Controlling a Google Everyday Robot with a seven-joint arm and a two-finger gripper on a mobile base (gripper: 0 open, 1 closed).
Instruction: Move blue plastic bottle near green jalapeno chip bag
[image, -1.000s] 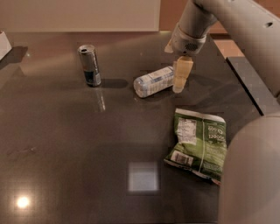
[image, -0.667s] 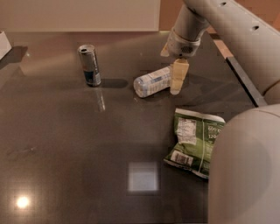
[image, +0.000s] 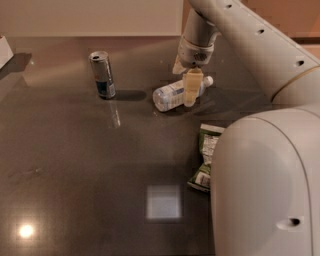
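The blue plastic bottle (image: 170, 96) lies on its side on the dark table (image: 75, 165), right of centre at the back, with its white cap pointing right. My gripper (image: 185, 86) hangs straight down over the bottle's right half. It is open, with one cream finger (image: 190, 90) in front of the bottle and the other behind it. The green jalapeno chip bag (image: 206, 160) lies flat nearer the front. My arm's white housing (image: 265, 190) hides its right part.
A slim silver-and-blue can (image: 102, 75) stands upright at the back left of the bottle. A white object (image: 4, 50) sits at the table's far left edge. My arm fills the right side of the view.
My gripper has shifted left from the bottle's cap end to over its body and come lower. The bottle, can and bag have not moved. My arm housing now covers more of the bag.
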